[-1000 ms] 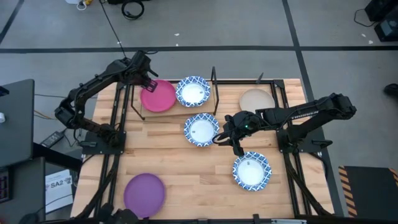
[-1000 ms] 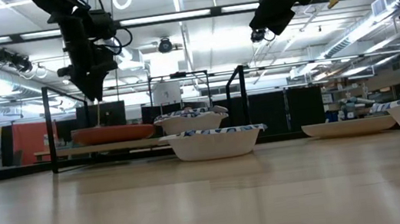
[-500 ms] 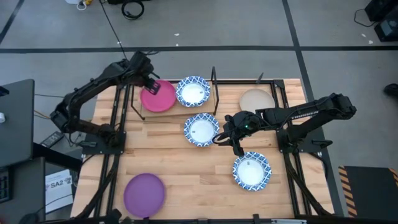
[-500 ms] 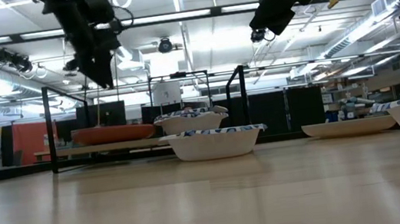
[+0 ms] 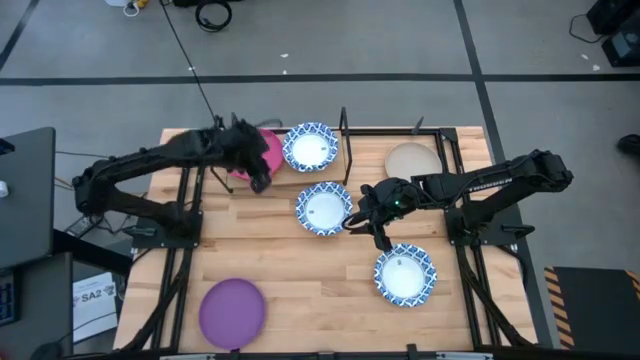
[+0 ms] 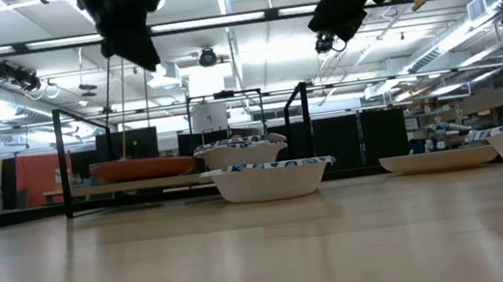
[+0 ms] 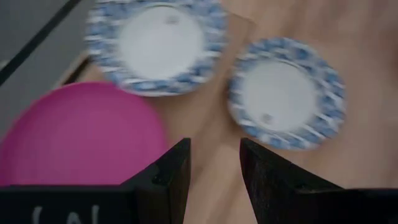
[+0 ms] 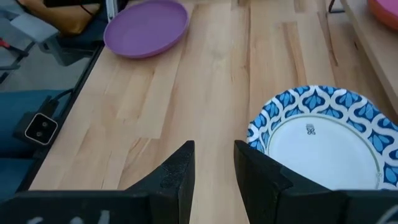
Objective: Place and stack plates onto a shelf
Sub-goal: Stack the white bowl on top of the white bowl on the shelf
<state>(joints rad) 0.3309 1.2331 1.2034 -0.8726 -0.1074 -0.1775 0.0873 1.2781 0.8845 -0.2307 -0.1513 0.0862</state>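
Left hand [image 5: 258, 181], open, has swung inward off the pink plate [image 5: 268, 150]; six plates visible.

Pink plate [image 5: 262, 152] and blue-patterned plate [image 5: 310, 146] side by side, flat on the shelf [image 5: 290, 178] at 12 o'clock, second blue plate [image 5: 323, 208] mid-table — third [image 5: 405, 275] at 4, beige plate [image 5: 412, 160] at 1, purple plate [image 5: 232, 311] at 7.

— Where did the plates sit?
— Two lay side by side on the shelf [image 5: 275, 181] at the table's [image 5: 300, 265] far edge, one plate [image 5: 324, 209] just in front of it.
— And the others?
— One far right, two nearer the front.
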